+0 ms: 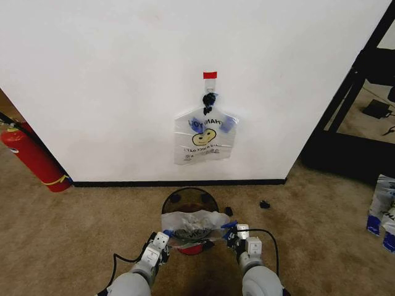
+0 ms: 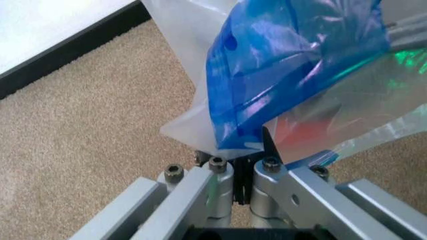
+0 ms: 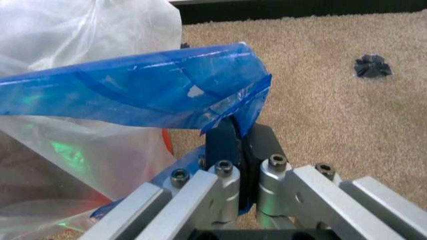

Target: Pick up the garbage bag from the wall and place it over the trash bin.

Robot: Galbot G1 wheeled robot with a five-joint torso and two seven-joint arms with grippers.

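Garbage bag (image 1: 194, 225): thin, clear, crinkled plastic with blue tape patches at both edges, stretched between the two grippers above the near part of the trash bin (image 1: 185, 198). Left gripper (image 1: 165, 235), near left of the bin, fingers (image 2: 220, 172) pressed together, pinching a blue-taped edge of the bag. Right gripper (image 1: 231, 229), near right, fingers (image 3: 227, 145) likewise clamped tight on the opposite blue-taped edge. Bin round, black, red at the base, standing on beige carpet (image 1: 74, 234). Farther off, against the white wall (image 1: 123, 74), a twin bag (image 1: 205, 137) with yellow smiley and mirrored lettering, hung from a black hook (image 1: 209, 100) under a red tape strip (image 1: 210, 74). Far left, a red fire extinguisher (image 1: 32, 158).
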